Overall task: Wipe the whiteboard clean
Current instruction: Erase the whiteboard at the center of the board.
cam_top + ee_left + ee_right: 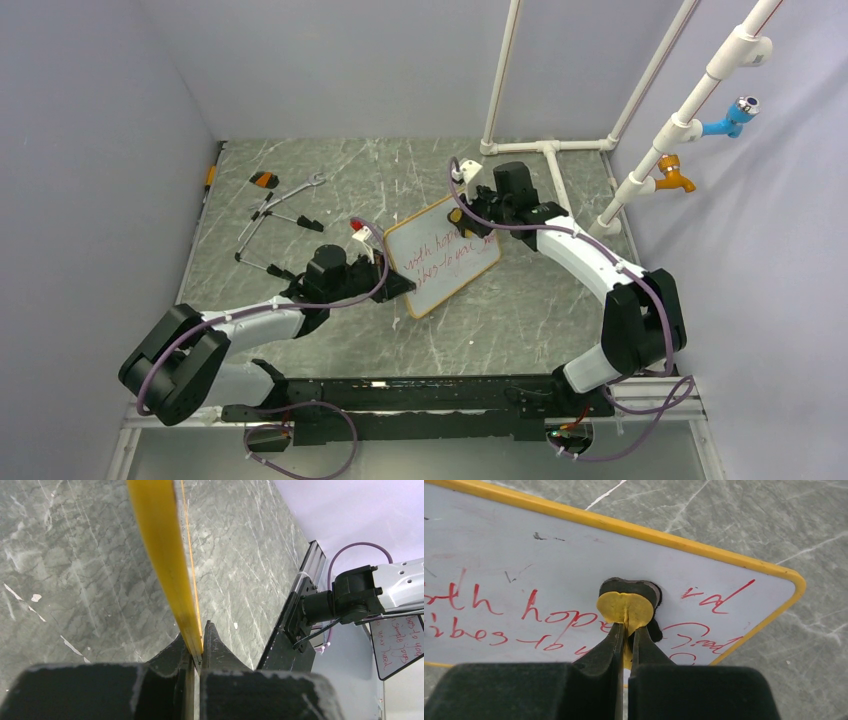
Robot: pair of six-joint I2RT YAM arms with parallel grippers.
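My left hand [199, 632] is clenched on the yellow frame edge of the whiteboard [159, 545], fingers pinched tight on either side of it. My right hand [627, 630] is clamped on a small yellow eraser [626, 608], whose dark pad sits against the board's face amid the red writing [549, 617], near one rounded corner. The board is held up above mid-tabletop [330, 190], angled between both arms. Loose tools [275, 215] lie well apart at the far left and a white pipe frame [550, 150] stands behind the right arm; bare marble lies nearer me.
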